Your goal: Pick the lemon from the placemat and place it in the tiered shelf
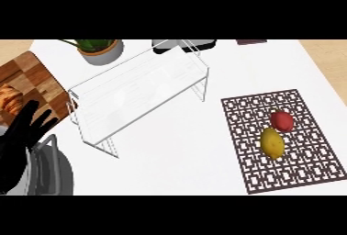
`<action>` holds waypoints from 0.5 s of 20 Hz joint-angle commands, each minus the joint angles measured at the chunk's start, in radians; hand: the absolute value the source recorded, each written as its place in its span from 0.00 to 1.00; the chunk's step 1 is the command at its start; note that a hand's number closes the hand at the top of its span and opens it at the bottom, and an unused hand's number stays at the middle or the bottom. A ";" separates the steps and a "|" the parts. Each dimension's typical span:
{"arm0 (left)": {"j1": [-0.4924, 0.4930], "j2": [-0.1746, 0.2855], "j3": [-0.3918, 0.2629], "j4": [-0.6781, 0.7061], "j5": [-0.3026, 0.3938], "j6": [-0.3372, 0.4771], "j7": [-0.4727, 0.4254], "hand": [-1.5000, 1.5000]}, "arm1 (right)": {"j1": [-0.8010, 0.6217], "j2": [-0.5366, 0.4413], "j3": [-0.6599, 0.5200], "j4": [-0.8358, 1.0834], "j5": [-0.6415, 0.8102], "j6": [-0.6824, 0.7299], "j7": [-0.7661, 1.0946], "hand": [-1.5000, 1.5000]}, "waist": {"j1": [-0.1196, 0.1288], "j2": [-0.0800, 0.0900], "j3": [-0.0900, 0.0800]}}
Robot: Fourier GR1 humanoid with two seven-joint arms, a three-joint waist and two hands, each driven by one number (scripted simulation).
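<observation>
The lemon [272,142] is seen lying on the dark patterned placemat [305,165], near its middle, with a red fruit [282,121] just beside it on the far side; whether the two touch cannot be told. The placemat is laid on the right part of the white table [183,156], close to the table's right edge. The clear tiered shelf [136,92] is set slantwise left of centre, well apart from the placemat, and a broad bare stretch of table is left between them. Behind the shelf a potted plant [102,51] is placed near the table's back edge. A wooden cutting board [34,78] is found at the left. The left hand [20,133] is shown at the view's left edge, fingers straight and raised, nothing held. The right hand is not shown.
</observation>
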 commanded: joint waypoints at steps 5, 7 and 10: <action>0.048 -0.029 -0.052 0.104 0.002 0.009 0.134 0.50 | 0.161 0.006 0.075 -0.162 -0.027 0.151 -0.012 0.00 | 0.012 0.036 -0.050; 0.050 -0.023 -0.060 0.081 -0.021 0.020 0.138 0.50 | 0.172 -0.036 0.085 -0.230 -0.023 0.166 0.066 0.00 | 0.025 0.037 -0.053; 0.036 -0.025 -0.061 0.096 -0.019 0.015 0.144 0.50 | 0.211 -0.070 0.110 -0.292 -0.005 0.193 0.124 0.00 | 0.024 0.045 -0.055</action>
